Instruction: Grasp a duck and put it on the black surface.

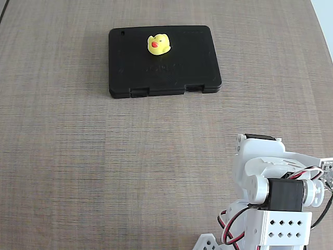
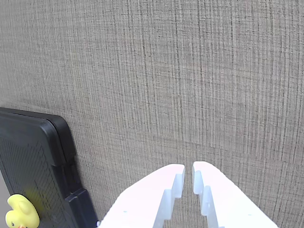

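1. The duck (image 1: pixel 159 44) sits on the black surface (image 1: pixel 192 62), in its far half and a little left of its middle in the fixed view, beak turned toward the camera.
2. In the wrist view the duck (image 2: pixel 21 212) shows at the bottom left corner, on the surface (image 2: pixel 28 156), well apart from the jaws (image 2: pixel 188 172), which enter from the bottom edge right of centre.
3. The jaws are nearly closed, tips a narrow slit apart, and hold nothing; only bare table (image 2: pixel 190 71) lies under and ahead of them.
4. So the duck lies to the left of the jaws in the wrist view, with the surface's near edge and its latch notches between them.
5. In the fixed view the arm (image 1: pixel 276 198) is folded at the bottom right, far from the surface at top centre.
6. Judged from this, the duck is already where the task wants it; any further reach would have to swing left and the jaws would need to open first.
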